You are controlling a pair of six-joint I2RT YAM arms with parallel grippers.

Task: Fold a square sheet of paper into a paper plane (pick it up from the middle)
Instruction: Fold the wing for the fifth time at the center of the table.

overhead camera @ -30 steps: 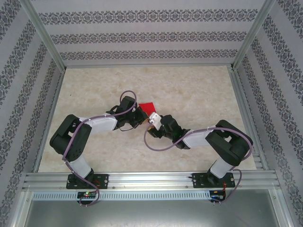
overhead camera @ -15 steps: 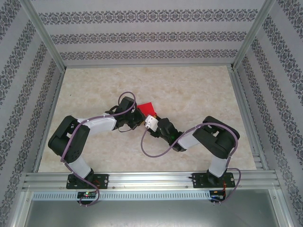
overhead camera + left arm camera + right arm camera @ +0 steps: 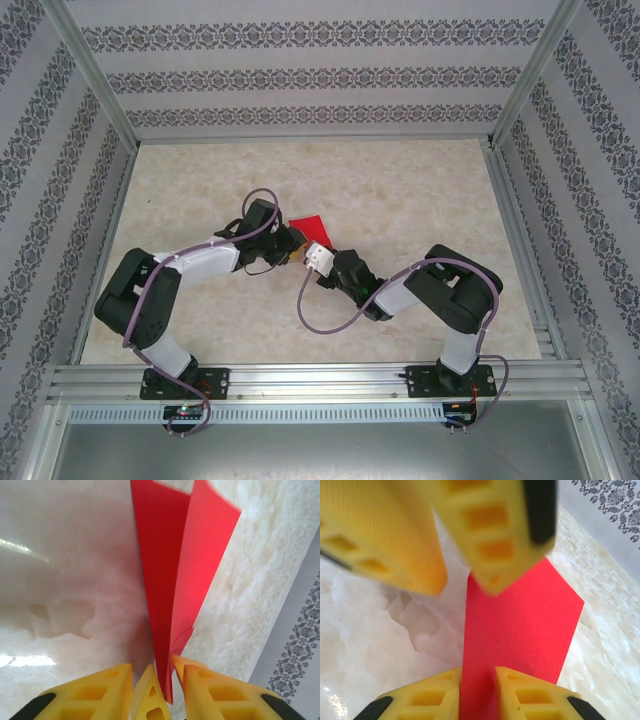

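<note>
The sheet of paper [image 3: 311, 224] is bright red and folded double, standing on edge above the table between the two grippers. In the left wrist view the paper [image 3: 175, 570] rises as two red flaps. My left gripper [image 3: 157, 672] is open, with its yellow fingers [image 3: 90, 695] standing clear on either side. Two smaller yellow tips [image 3: 149, 690] stand on both sides of the fold. My right gripper [image 3: 477, 672] is partly open around the paper's [image 3: 520, 620] lower edge. The left gripper [image 3: 461, 587] hangs blurred just above it. Seen from the top, the left gripper [image 3: 293, 243] and right gripper [image 3: 308, 248] meet mid-table.
The table [image 3: 420, 190] has a pale marble-look surface. Aluminium rails [image 3: 300, 380] run along its near edge, and patterned walls [image 3: 300, 80] close it in on three sides. Purple cables loop off both wrists.
My right arm has reached left to the paper and its jaws have narrowed around it. The left gripper's jaws, shut on the paper before, have parted.
</note>
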